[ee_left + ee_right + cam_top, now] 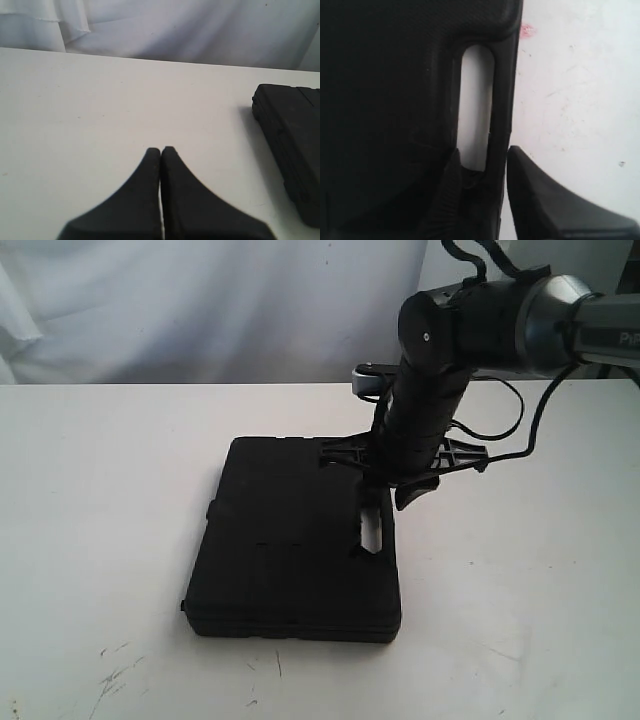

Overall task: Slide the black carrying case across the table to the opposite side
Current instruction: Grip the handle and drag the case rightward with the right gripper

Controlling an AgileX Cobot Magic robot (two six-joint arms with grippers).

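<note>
The right fingers stand spread astride the handle bar of the case, one tip above the slot's inner edge, the other outside it over the table. The case's body lies wholly on the slot side. The left fingers, pressed together, sit well apart from it.

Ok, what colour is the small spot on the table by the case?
The spot is pinkish red; clearest in the right wrist view.
</note>
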